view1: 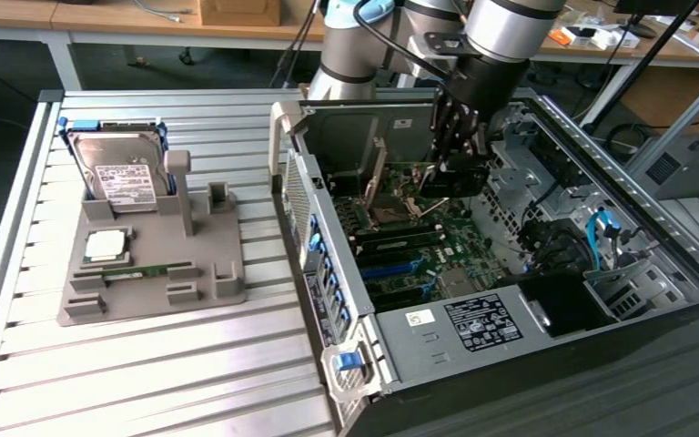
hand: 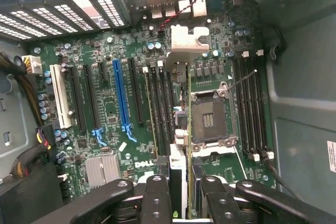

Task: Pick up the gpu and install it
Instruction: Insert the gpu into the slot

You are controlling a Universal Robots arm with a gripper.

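The pick-up is done. The fingers (hand: pixel 156 200) are closed partway around the gpu (hand: pixel 181 163), clamping the thin card on both faces, and the arm has it inside the open computer case (view1: pixel 659 214). In the exterior view the gpu (view1: pixel 422 177) hangs under the wrist in the middle of the case, above the motherboard (view1: pixel 410 246) and clear of it.

The wrist view looks down the card's edge. It runs as a narrow line across the motherboard (hand: pixel 113 116) near the empty processor socket, with the long blue slot (hand: pixel 121 95) off to one side. By my reading the card is not yet seated, since its lower edge stands apart from every slot and does not line up with the blue one.

Outside the case, on the counter (view1: pixel 143 382), the grey fixture (view1: pixel 204 282) holds the hard drive (view1: pixel 125 177) and the memory stick (view1: pixel 143 270). Aligning the card over a slot and pressing it home are left to do.
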